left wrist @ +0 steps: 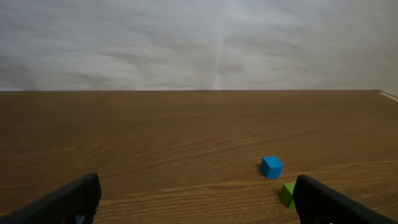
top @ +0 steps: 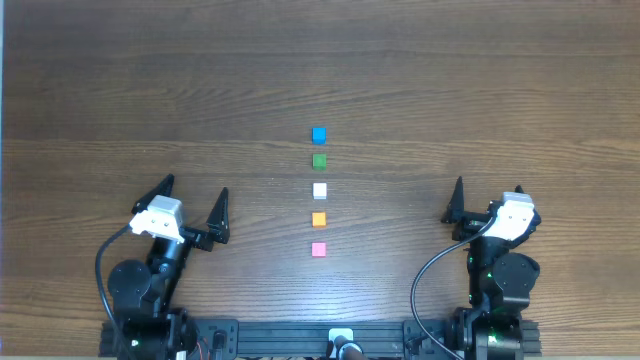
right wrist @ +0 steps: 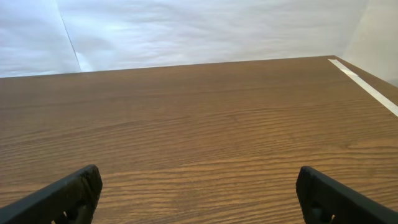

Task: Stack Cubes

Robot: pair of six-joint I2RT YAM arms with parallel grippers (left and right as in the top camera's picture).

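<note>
Left hand point(top: 196, 186) and right hand point(top: 488, 190), both spread, flank a spaced line on the brown wooden tabletop point(top: 500, 80): small pink cube point(top: 319, 249), orange cube point(top: 319, 219), white cube point(top: 320, 190), green cube point(top: 319, 161), blue cube point(top: 319, 134).

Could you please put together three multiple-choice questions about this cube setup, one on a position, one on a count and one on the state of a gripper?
1. Which cube lies farthest from the arms' bases?
A. the pink cube
B. the blue cube
C. the white cube

2. How many cubes lie on the table?
A. three
B. five
C. seven

3. How do the jaws of the left gripper stand?
A. open, holding nothing
B. shut on a cube
C. shut on nothing

Answers:
1 B: in the top view the blue cube ends the column on the side away from the bases.
2 B: with the green cube and the orange cube, five cubes lie in one line.
3 A: the jaws are spread wide, with only bare wood between them.
</note>
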